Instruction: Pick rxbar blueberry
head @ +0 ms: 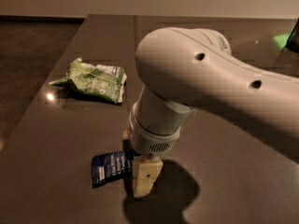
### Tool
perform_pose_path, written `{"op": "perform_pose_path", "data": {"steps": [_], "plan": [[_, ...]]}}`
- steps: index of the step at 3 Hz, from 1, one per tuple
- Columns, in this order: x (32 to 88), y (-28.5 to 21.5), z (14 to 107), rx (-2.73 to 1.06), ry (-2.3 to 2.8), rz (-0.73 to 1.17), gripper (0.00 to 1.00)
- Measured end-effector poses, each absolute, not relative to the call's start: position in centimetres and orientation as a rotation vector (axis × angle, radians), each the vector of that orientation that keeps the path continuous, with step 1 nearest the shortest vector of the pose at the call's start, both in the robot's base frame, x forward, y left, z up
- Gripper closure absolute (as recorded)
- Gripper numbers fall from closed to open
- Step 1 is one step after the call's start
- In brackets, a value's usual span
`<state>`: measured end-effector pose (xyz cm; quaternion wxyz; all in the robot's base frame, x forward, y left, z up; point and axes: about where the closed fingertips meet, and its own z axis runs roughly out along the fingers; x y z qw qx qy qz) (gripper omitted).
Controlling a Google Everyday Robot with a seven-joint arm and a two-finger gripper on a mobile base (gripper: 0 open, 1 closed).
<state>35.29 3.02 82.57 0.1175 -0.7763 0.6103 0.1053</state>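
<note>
The rxbar blueberry is a flat dark navy wrapper with white text, lying on the dark table near its front. My gripper hangs from the big white arm and is down at the bar's right end, at table level. The gripper's cream tip covers the bar's right end. The rest of the gripper is hidden behind the white wrist.
A wrinkly green-and-white snack bag lies at the back left of the table. The table's left edge runs close to the bag. A green glow shows at the far right.
</note>
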Motion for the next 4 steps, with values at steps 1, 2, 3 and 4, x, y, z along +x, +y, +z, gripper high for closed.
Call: {"op": "perform_pose_path", "data": {"steps": [1, 2, 3, 4], "plan": [[35.2, 3.2, 82.9, -2.274, 1.796, 0.342, 0.49], [35.5, 3.1, 83.4, -2.269, 1.81, 0.37, 0.71], [36.5, 2.4, 84.6, -2.231, 1.842, 0.414, 0.99], [37.5, 1.6, 85.9, -2.189, 1.864, 0.451, 1.0]]}}
